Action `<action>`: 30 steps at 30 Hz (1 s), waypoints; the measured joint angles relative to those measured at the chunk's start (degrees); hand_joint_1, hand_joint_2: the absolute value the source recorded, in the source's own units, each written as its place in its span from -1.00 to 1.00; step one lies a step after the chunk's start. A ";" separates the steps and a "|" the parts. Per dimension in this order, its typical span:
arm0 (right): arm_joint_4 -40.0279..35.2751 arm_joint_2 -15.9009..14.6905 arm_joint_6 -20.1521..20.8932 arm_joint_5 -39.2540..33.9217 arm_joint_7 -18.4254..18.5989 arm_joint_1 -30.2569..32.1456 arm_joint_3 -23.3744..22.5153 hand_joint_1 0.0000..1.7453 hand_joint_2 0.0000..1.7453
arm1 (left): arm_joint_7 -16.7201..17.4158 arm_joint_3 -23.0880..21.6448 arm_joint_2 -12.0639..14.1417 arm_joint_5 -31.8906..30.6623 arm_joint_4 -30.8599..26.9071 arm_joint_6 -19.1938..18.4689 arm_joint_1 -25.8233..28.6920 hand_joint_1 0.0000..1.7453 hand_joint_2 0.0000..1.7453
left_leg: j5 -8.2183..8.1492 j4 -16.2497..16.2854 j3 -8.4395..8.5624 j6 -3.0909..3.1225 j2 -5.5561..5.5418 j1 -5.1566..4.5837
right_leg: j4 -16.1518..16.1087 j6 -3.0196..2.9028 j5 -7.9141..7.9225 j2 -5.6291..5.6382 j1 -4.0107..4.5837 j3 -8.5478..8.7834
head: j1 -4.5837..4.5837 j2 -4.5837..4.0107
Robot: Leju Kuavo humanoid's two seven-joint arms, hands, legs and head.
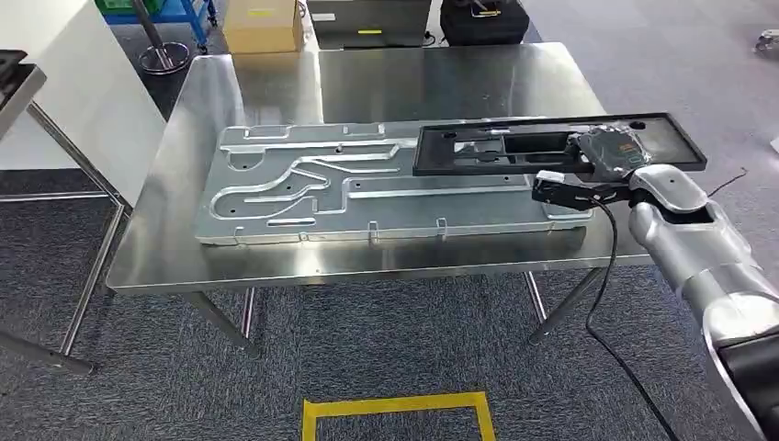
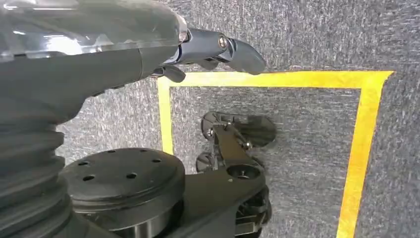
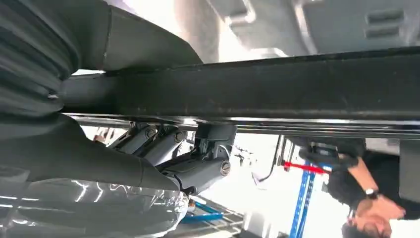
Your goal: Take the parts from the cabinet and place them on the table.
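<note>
Placement step: right robot hand (image 1: 588, 179) grips a black frame part (image 1: 551, 147) atop a silver panel (image 1: 367, 184) on the surface (image 1: 276, 83). Left robot hand (image 2: 213, 52) hangs empty, fingers apart. Next likely needs releasing.

You see a brushed, glossy steel table (image 1: 276, 92), a matt stamped metal panel (image 1: 303, 197), a matt black plastic frame (image 1: 551, 152), rough grey carpet (image 1: 367, 349), and a cardboard box (image 1: 262, 26).
</note>
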 joint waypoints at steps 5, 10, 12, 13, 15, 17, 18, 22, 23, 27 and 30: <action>-0.83 -0.55 -1.27 0.11 0.07 2.44 0.00 1.00 1.00 | 0.57 0.00 0.00 -0.09 0.00 0.26 -0.15 -1.00 1.00 | -0.02 0.00 -0.01 0.02 0.02 -0.01 | 0.00 0.00 0.00 0.02 0.00 0.00 | 0.00 0.00; -0.81 -0.30 -1.73 0.59 -0.24 3.29 0.00 1.00 1.00 | 0.72 0.00 0.02 0.48 0.00 -1.09 -0.04 -1.00 1.00 | -0.46 0.39 -0.14 0.65 0.01 -0.28 | -0.20 0.44 -0.10 0.01 -0.32 0.08 | 0.00 0.00; -0.79 -0.18 -1.90 0.83 -0.31 3.54 -0.02 1.00 1.00 | 0.55 0.00 0.06 0.48 0.00 -1.01 -0.04 -1.00 1.00 | -0.84 -0.49 -0.27 1.30 -0.02 -0.21 | 0.76 0.93 0.45 -0.02 -0.32 0.21 | -0.02 0.00; -0.79 -0.11 -1.92 1.05 -0.31 3.67 -0.02 1.00 1.00 | 0.55 0.00 0.07 0.50 0.00 -0.92 0.03 -1.00 1.00 | -1.22 -0.92 0.38 1.71 -0.04 -0.20 | 0.84 1.31 0.85 0.00 -0.24 0.29 | 0.00 0.00; -0.81 0.15 -1.94 1.42 -0.41 3.64 -0.07 1.00 1.00 | 0.41 0.00 0.04 0.57 0.00 -0.66 0.09 -1.00 1.00 | -1.55 -1.61 2.21 2.26 -0.10 0.06 | 3.23 1.40 -0.39 -0.91 -0.30 -1.01 | 0.02 0.00; -0.76 0.26 -1.92 1.44 -0.41 3.31 -0.09 1.00 1.00 | 0.37 0.02 0.04 0.50 0.00 -0.46 0.14 -1.00 1.00 | -1.98 -1.56 2.89 2.32 0.17 -0.02 | 10.94 1.56 -3.59 -0.95 -0.24 -6.07 | 0.00 0.00; -0.70 0.29 -1.86 1.46 -0.39 3.55 -0.09 1.00 1.00 | 0.37 0.02 0.04 0.46 0.00 -0.46 0.26 -1.00 1.00 | -2.13 -1.52 3.33 2.18 0.37 -0.02 | 15.26 1.54 -4.95 -0.94 -0.24 -9.03 | 0.00 0.00; -0.48 0.29 -1.75 1.60 -0.66 4.37 -0.09 1.00 1.00 | 0.46 0.02 -0.04 0.42 0.00 -0.15 0.87 -1.00 1.00 | -4.20 -1.19 6.32 1.46 0.32 0.25 | 11.04 1.63 -2.04 -1.03 -0.39 -10.80 | 0.00 0.00; -0.48 0.29 -1.79 1.60 -0.83 4.36 -0.11 1.00 1.00 | 0.48 0.02 -0.07 0.42 0.00 -0.11 0.84 -1.00 1.00 | -5.13 -0.90 7.29 1.20 0.29 0.31 | 5.57 1.78 1.61 -1.11 -0.46 -9.27 | 0.00 0.00; -0.26 0.72 -1.62 1.81 -1.01 4.30 -0.20 1.00 1.00 | 0.39 0.04 -0.09 0.44 0.11 0.72 0.55 -1.00 1.00 | -7.24 -0.24 7.01 -0.30 0.36 0.52 | 1.46 -0.32 7.50 -1.22 0.30 -9.26 | 0.00 0.00; -0.24 1.01 -0.90 2.67 -1.00 3.30 -0.22 1.00 1.00 | 0.28 0.15 0.03 0.44 0.11 0.89 0.57 -1.00 1.00 | -6.80 2.61 6.23 -0.97 0.69 0.27 | 0.95 -1.38 6.44 -1.16 -0.14 -8.15 | 0.02 0.00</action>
